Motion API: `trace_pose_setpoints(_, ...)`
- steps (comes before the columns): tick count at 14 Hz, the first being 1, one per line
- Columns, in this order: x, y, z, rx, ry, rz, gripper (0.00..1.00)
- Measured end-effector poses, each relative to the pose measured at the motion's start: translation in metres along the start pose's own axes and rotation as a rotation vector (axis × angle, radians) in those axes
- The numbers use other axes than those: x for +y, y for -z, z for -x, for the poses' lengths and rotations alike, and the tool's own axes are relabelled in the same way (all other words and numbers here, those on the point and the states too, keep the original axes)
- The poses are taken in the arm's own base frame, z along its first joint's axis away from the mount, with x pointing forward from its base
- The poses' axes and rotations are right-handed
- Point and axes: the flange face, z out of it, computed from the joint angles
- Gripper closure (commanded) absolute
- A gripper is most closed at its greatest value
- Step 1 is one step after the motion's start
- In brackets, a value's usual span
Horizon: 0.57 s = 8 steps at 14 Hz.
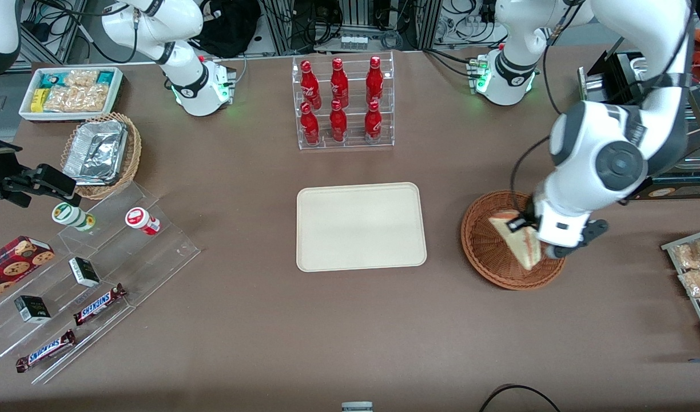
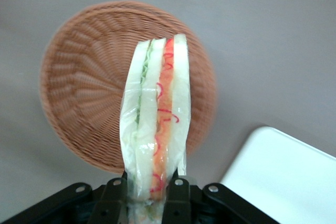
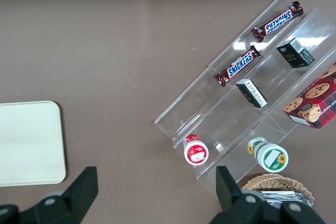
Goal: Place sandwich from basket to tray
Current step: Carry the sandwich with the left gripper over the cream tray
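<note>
My left gripper [image 1: 534, 237] hangs above the reddish-brown wicker basket [image 1: 482, 245] and is shut on the sandwich [image 1: 518, 239], a plastic-wrapped white wedge with a red and green filling stripe. In the left wrist view the sandwich [image 2: 155, 114] stands out from between the black fingers [image 2: 177, 198], lifted clear of the basket [image 2: 84, 93], which holds nothing else. The cream tray [image 1: 360, 226] lies bare in the middle of the table, beside the basket toward the parked arm's end; a corner of the tray [image 2: 283, 177] shows in the wrist view too.
A clear rack of red bottles [image 1: 342, 103] stands farther from the front camera than the tray. A clear stepped shelf [image 1: 98, 274] with snack bars, small boxes and jars, a tan basket of foil trays [image 1: 101, 153] and a white snack bin [image 1: 72, 91] sit toward the parked arm's end. Wrapped pastries [image 1: 693, 269] lie at the working arm's end.
</note>
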Motion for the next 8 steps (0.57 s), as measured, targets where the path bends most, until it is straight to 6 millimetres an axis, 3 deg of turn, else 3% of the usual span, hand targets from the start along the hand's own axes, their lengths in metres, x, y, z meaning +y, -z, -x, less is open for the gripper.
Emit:
trace_pose_setpoints(4,0.091,-0.006,0.072,0.005,-0.142,0.004,0.89)
trace_pose_setpoints(8,0.159,-0.052,0.142,-0.029,-0.280,-0.030,0.89)
